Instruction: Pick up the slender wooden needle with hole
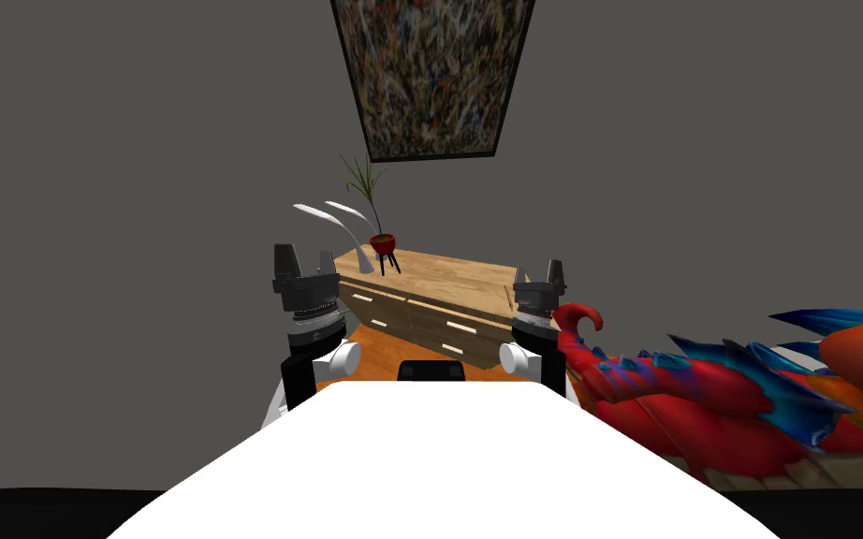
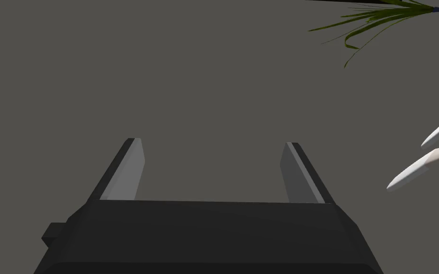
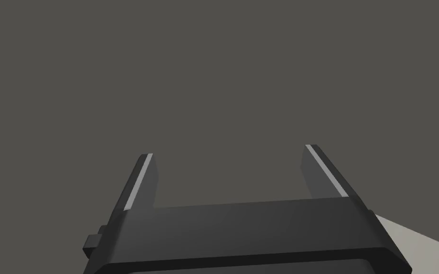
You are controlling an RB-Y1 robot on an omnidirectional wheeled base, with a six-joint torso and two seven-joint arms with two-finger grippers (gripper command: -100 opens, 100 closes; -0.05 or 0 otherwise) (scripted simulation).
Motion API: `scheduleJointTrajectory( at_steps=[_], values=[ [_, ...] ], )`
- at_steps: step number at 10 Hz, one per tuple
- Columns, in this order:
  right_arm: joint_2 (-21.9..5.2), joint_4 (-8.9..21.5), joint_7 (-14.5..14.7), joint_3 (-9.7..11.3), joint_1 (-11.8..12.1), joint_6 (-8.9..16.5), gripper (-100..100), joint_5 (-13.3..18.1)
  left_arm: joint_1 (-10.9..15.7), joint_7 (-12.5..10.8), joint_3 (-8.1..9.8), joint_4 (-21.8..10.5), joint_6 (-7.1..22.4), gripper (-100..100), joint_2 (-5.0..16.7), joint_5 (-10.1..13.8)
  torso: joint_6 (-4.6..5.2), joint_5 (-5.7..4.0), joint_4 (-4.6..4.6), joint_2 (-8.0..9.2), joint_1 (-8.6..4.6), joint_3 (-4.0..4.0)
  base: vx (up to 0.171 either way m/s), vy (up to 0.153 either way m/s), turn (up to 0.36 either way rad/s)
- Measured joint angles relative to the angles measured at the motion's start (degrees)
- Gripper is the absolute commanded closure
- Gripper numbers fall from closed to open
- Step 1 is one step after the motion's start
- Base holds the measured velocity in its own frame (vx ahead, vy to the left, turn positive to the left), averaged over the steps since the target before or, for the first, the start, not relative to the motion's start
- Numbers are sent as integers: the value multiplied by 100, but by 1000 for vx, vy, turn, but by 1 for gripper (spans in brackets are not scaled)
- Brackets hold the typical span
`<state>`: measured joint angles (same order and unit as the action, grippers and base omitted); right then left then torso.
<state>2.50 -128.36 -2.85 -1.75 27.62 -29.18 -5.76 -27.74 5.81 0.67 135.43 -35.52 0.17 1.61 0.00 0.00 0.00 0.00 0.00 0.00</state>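
L hand [image 1: 305, 264] & R hand [image 1: 540, 274]: dark boxes w/ lt-grey blade fingers [image 2: 127, 172], ribbed grey wrists [image 1: 314, 311], white knobs [image 1: 346, 356]

Grey wall [image 1: 139, 140] with a framed painting [image 1: 431, 75] above a wooden dresser [image 1: 430, 299] on orange floor [image 1: 378, 351].

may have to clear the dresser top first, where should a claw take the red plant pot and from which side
Probably the red plant pot by its bowl, across the round sides: the black legs under it are thin and the leaves flimsy. Come from the front or the right, since the white curved blades stand close on its left.
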Motion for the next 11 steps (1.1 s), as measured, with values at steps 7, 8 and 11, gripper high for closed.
scheduleJointTrajectory(
  at_steps=[7, 8, 11],
  values=[
    [-1044, 50, 234, -326, 331, -22, -100, 573, 1, 0, 0, -1, 0, 0, 1, 0, -1, -6, 8, 36, -27, 21, -79, -53, 145],
    [-1209, 74, 295, -421, 425, -46, -100, 737, 2, 0, 0, -1, 0, 0, 1, 0, -1, -7, 10, 44, -31, 25, -118, -83, 281],
    [-1628, 160, 467, -704, 675, -129, -100, 1196, 0, 0, 1, -1, 0, 0, 1, 0, 2, -8, 7, 27, -32, 17, -72, -65, 174]
  ],
)
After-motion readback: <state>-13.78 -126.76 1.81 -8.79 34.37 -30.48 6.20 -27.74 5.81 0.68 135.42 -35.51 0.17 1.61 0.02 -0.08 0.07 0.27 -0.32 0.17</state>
